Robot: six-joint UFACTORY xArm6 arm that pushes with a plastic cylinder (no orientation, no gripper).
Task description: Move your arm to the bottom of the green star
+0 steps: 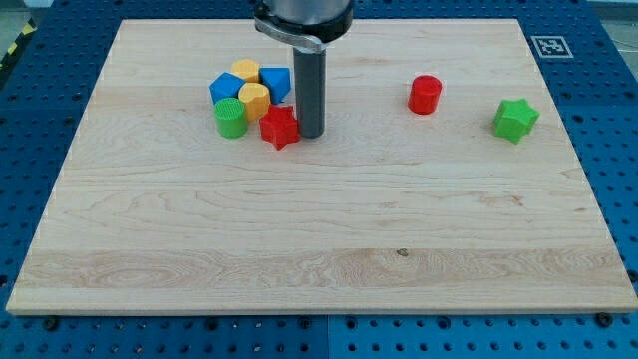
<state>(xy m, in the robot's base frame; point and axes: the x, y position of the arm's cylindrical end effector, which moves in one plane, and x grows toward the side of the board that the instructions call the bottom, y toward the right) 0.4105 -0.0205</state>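
Observation:
The green star (pixel 515 119) lies on the wooden board (pixel 319 229) at the view's right, upper part. My tip (pixel 311 134) is near the board's upper middle, far to the view's left of the green star. It stands right beside the red star (pixel 280 127), touching or almost touching its right side.
A cluster sits left of my tip: a green cylinder (pixel 230 117), a yellow cylinder (pixel 254 100), a blue block (pixel 225 88), a yellow block (pixel 246 71) and another blue block (pixel 276 82). A red cylinder (pixel 425 95) stands between my tip and the green star.

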